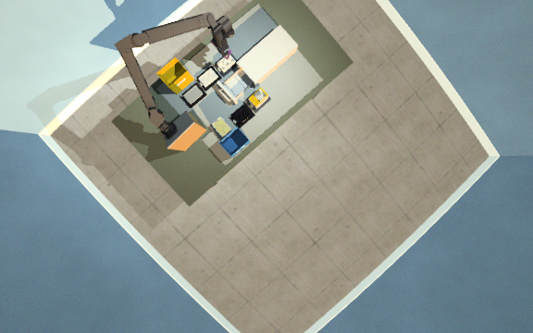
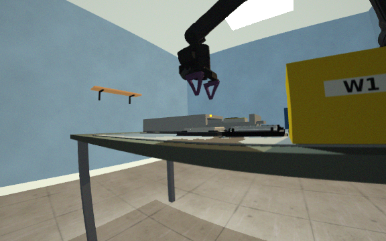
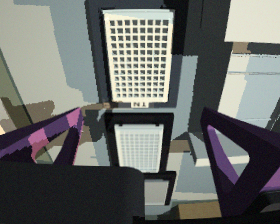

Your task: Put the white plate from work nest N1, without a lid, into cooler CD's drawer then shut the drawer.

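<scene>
Top view: the arm reaches across the bench [image 1: 294, 28]; the gripper [image 1: 228, 52] hangs above the white plate [image 1: 226, 64] in its dark nest beside the cooler [image 1: 266, 53].

Exterior view: gripper [image 2: 203, 88] well above the bench [image 2: 179, 152], fingers spread wide, holding nothing; amber lamp [image 2: 210, 116] lit.

Wrist view: white plate [image 3: 138, 56] lies between the 2 purple fingers.

Table layout, with the end effector above its near side

The end effector [image 2: 203, 88] hangs well above the table [image 2: 193, 154], over the plate [image 3: 138, 56] in its nest; a second nest [image 3: 139, 147] lies just nearer in the wrist view. Bin W1 [image 2: 347, 97] stands on the near table edge. The cooler [image 2: 176, 123] sits farther back, beyond the nests.
</scene>
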